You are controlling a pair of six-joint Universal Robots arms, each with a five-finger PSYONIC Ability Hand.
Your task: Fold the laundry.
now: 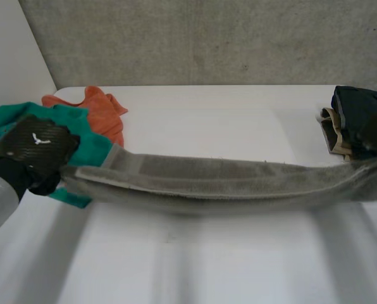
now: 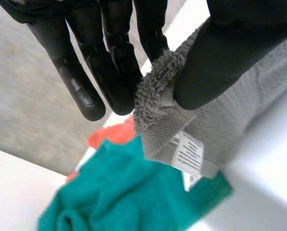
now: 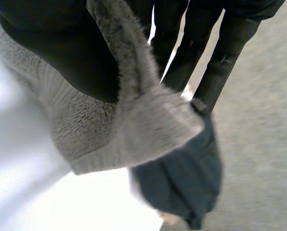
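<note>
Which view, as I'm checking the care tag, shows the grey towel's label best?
The left wrist view: the label hangs from the towel's corner, which the left hand pinches. The head view shows the towel's length; the right wrist view its other end in the right hand.

Fuzzy grey terry towel; smooth white table.

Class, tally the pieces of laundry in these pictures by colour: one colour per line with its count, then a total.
grey towel: 1
green cloth: 1
orange cloth: 1
dark blue cloth: 1
beige cloth: 1
Total: 5
</note>
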